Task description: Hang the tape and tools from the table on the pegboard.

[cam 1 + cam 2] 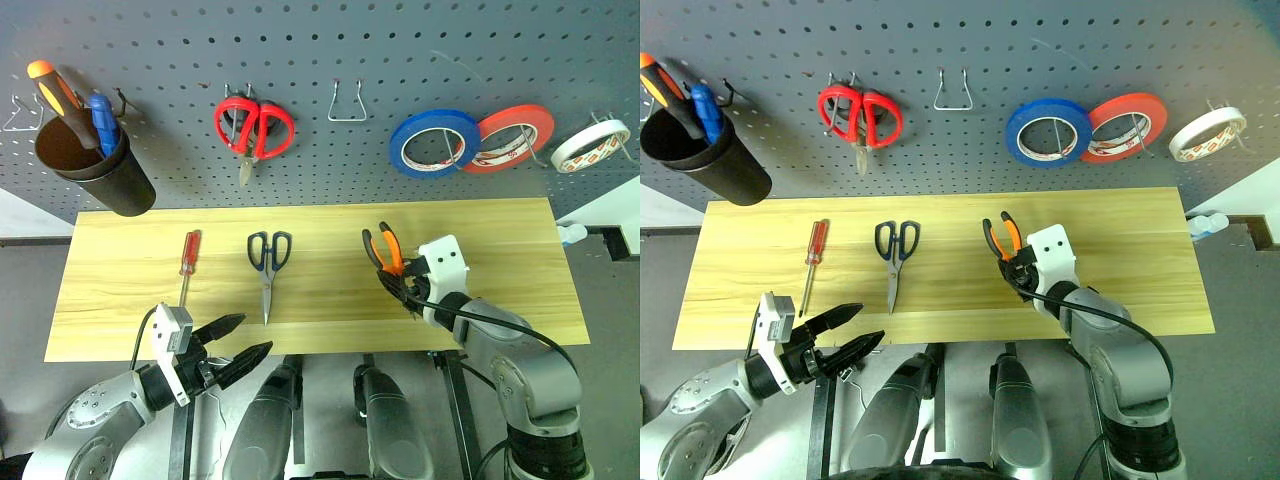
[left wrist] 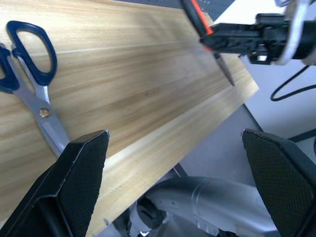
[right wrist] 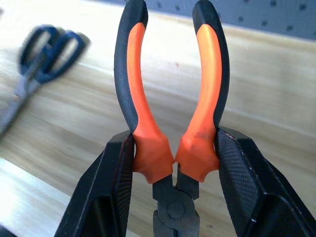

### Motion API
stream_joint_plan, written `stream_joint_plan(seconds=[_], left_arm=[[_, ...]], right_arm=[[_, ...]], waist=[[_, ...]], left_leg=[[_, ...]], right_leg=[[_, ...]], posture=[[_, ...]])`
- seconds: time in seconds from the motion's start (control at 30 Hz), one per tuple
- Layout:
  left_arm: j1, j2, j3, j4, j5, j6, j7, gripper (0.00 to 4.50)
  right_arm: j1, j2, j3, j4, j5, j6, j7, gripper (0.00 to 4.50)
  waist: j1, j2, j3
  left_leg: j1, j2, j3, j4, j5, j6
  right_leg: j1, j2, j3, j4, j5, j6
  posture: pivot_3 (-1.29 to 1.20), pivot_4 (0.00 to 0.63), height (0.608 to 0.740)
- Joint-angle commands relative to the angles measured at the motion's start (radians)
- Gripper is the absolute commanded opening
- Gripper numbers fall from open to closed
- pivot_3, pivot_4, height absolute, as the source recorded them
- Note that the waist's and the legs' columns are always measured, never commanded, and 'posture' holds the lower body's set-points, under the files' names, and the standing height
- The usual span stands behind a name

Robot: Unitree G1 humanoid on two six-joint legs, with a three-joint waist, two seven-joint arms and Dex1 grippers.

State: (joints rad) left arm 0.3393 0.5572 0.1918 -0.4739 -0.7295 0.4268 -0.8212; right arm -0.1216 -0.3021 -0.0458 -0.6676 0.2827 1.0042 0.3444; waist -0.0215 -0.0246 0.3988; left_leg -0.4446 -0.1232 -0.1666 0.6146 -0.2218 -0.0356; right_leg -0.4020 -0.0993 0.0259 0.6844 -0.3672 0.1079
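the right gripper (image 1: 400,280) is clenching the pliers (image 1: 386,250) low on the orange handles, just above the pivot, so the handles are fanning out past its jaws towards the pegboard (image 1: 320,60) and the steel nose is tucked back between them, clear of the worktop (image 1: 500,250). the grip is sitting so close to the hinge that i think the pliers could swivel or the handles could spread as they are being threaded onto the empty hook (image 1: 346,102), and they could miss it and drop. the left gripper (image 1: 240,340) is hanging released at the worktop's near edge, with the scissors (image 1: 267,270) lying just ahead of its jaws and the screwdriver (image 1: 187,262) off to one side. the tape (image 1: 590,145) is already hanging on the pegboard.
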Motion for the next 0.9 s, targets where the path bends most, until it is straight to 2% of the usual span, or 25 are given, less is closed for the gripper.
stream_joint_plan(seconds=[0.03, 0.33, 0.57, 0.9], left_arm=[[0.005, -0.006, 0.012, -0.002, -0.009, -0.017, -0.018, 4.5], [-0.061, -0.02, -0.011, 0.045, 0.009, -0.029, -0.038, 4.5], [-0.102, -0.07, -0.004, 0.052, -0.007, -0.089, -0.063, 4.5], [-0.106, -0.207, -0.008, 0.077, 0.022, -0.312, -0.127, 4.5]], right_arm=[[0.027, 0.015, -0.042, -0.117, 0.084, -0.023, 0.028, 2.1], [-0.025, 0.085, -0.104, -0.193, 0.259, -0.098, 0.021, 2.1], [-0.116, 0.104, -0.07, -0.163, 0.258, -0.17, -0.041, 2.1], [-0.182, 0.055, -0.041, -0.074, 0.239, -0.255, -0.038, 2.1]], waist=[[-0.002, 0.0, 0.0], [-0.021, -0.001, -0.001], [-0.028, -0.001, -0.002], [-0.027, -0.003, -0.006]], left_leg=[[0.0, 0.0, 0.0, 0.0, 0.0, 0.0], [0.0, 0.0, 0.0, 0.001, 0.0, -0.001], [0.001, 0.0, 0.001, 0.001, 0.001, -0.001], [0.001, 0.0, 0.002, 0.006, 0.001, -0.001]], right_leg=[[0.0, 0.0, 0.0, 0.0, 0.0, 0.0], [0.0, 0.0, 0.0, 0.001, 0.0, 0.0], [0.0, 0.0, -0.001, 0.003, 0.0, 0.0], [-0.001, -0.001, -0.002, 0.007, 0.001, 0.0]], posture=[[-0.03, 0.399, 0.715], [-0.04, 0.375, 0.715], [-0.03, 0.361, 0.715], [-0.03, 0.321, 0.715]])
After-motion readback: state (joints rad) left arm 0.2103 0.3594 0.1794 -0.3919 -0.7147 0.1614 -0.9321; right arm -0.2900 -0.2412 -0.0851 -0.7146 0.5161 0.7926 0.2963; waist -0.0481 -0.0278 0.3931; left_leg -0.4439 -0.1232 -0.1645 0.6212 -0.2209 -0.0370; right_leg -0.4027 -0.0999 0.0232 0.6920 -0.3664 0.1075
